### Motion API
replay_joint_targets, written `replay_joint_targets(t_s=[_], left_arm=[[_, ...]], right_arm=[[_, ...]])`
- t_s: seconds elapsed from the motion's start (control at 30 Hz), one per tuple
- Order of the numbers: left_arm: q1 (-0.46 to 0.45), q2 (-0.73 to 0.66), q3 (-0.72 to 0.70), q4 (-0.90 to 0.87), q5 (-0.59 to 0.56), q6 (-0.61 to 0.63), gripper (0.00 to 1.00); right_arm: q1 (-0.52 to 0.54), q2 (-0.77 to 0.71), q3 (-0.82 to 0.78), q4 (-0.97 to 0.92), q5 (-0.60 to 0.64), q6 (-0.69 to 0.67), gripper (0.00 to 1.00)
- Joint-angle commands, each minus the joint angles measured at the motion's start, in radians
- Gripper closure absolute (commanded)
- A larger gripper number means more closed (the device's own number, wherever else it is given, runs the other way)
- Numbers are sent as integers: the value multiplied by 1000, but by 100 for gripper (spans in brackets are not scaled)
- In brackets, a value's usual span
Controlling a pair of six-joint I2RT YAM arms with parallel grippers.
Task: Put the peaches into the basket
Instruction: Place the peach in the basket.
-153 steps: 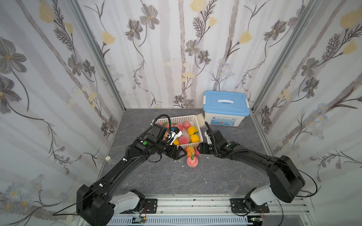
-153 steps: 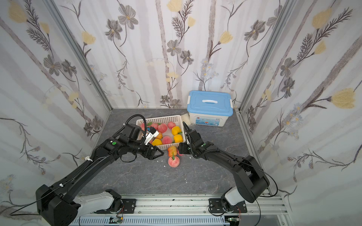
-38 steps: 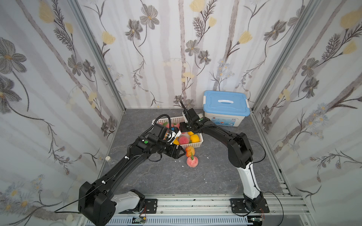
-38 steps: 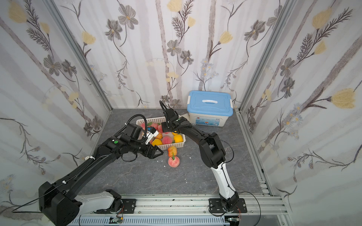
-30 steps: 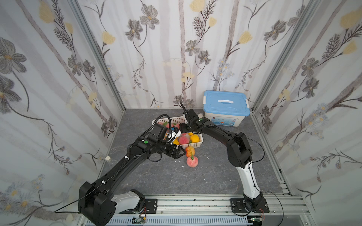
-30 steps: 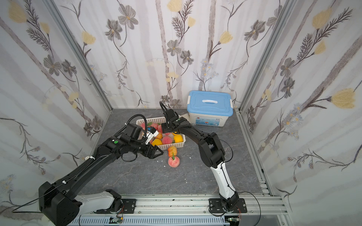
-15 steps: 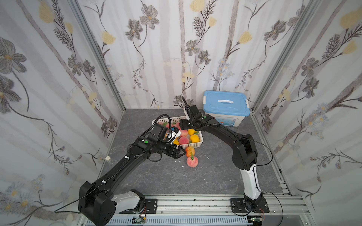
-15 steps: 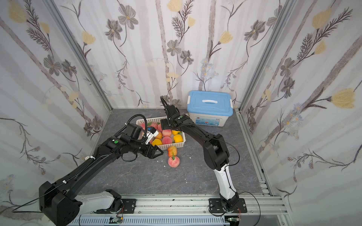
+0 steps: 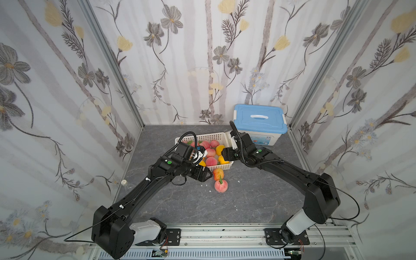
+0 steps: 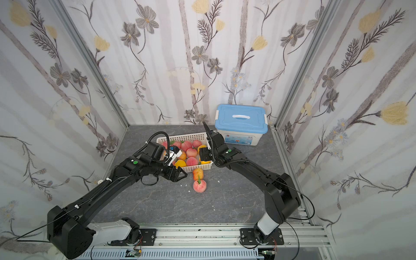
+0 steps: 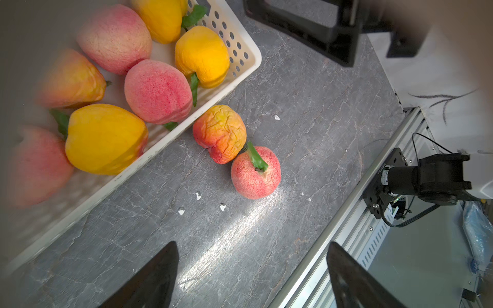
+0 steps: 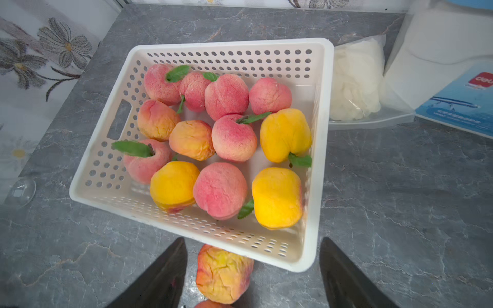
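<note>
Two peaches are not yet in: a wrinkled orange peach on the table, close against the near wall of the basket, and a pink peach touching it on the near side. The other peaches lie in the basket.

My left claw hangs spread wide and empty just left of the pair. My right claw hangs wide and empty too, over the basket's near right corner.

I judge the pink peach the better pick for the left claw, since it sits free of the wall. I want the fingers closing left to right, so neither wedges into the seam between the fruits. I come down clear of the upright green stem and squeeze gently, as a round fruit may roll. Then I lift above the rim and release toward the barer far side, keeping clear of the right arm.
</note>
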State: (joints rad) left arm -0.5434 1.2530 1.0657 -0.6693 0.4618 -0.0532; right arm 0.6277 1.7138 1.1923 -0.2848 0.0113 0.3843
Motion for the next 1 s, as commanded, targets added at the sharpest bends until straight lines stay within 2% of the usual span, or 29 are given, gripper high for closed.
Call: replay_joint_targets(t_s=[0.0, 0.2, 0.47, 0.67, 0.97], left_arm=[[-24, 12, -1, 7, -71, -12, 11], [-128, 86, -7, 66, -199, -101, 6], [-291, 289, 64, 68, -385, -225, 6], [-377, 418, 132, 84, -446, -301, 4], [-400, 570, 235, 42, -517, -313, 5]], right_arm=[[-4, -93, -123, 145, 8, -55, 22], [-5, -294, -391, 260, -8, -115, 21], [-7, -534, -681, 363, -13, -194, 16], [-6, -672, -754, 321, -76, -191, 15], [-6, -820, -845, 329, -113, -164, 12]])
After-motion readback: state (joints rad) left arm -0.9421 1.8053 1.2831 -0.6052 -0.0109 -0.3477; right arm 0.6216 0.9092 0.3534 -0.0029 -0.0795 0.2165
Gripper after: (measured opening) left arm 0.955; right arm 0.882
